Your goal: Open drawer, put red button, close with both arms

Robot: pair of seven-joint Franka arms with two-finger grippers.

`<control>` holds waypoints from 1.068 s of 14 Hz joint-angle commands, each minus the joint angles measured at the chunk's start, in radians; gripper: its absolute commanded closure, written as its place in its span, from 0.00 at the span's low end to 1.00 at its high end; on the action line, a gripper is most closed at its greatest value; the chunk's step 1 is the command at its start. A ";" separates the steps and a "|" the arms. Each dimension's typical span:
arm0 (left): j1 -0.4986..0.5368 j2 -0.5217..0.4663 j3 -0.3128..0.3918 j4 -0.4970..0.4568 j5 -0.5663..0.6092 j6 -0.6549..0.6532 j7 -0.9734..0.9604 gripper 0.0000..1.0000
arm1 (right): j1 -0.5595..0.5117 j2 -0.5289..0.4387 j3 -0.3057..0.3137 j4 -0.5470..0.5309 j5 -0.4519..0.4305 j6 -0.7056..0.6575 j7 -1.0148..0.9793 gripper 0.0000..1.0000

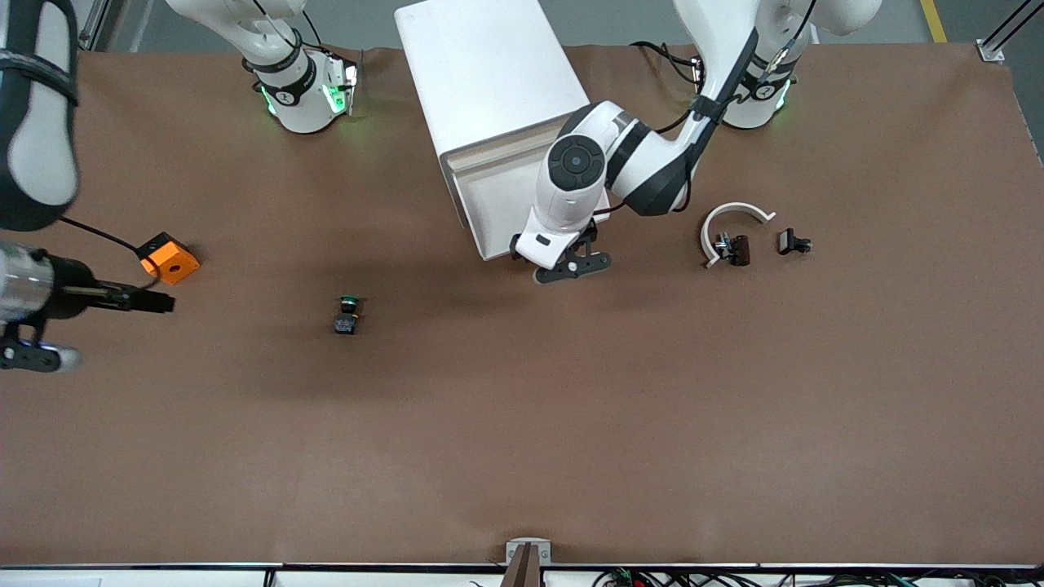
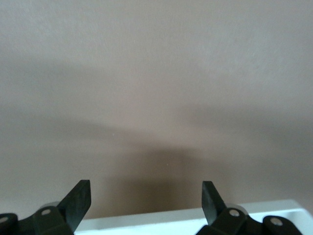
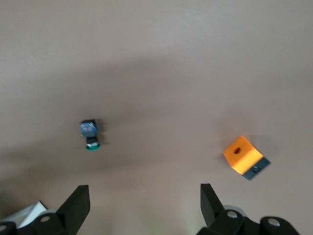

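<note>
Left gripper (image 1: 571, 265) wide, empty, at open drawer's (image 1: 497, 204) front — right gripper (image 3: 144, 205) wide, empty; one green-capped button (image 1: 348, 314), one orange block (image 1: 169, 259).

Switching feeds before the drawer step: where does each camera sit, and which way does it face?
Front view: high across the table, facing the bases. It shows both arms, the left gripper at the open drawer, and the right gripper over the table by the orange block.
Left wrist view: looks down at the table and the drawer's rim, with its own open fingers showing.
Right wrist view: looks down at the green-capped button and the orange block, with its own open fingers showing.
Shared: the front and right wrist views both show the button and the block.
</note>
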 commanded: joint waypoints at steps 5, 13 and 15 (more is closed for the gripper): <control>-0.059 0.016 0.002 -0.008 0.034 0.008 -0.078 0.00 | -0.083 -0.042 0.022 0.074 -0.015 -0.055 -0.068 0.00; -0.089 0.011 -0.023 0.004 0.022 -0.001 -0.161 0.00 | -0.073 -0.110 0.031 0.067 -0.015 -0.075 -0.171 0.00; -0.089 0.011 -0.052 0.007 0.020 -0.001 -0.198 0.00 | -0.074 -0.130 0.028 0.065 -0.032 -0.107 -0.226 0.00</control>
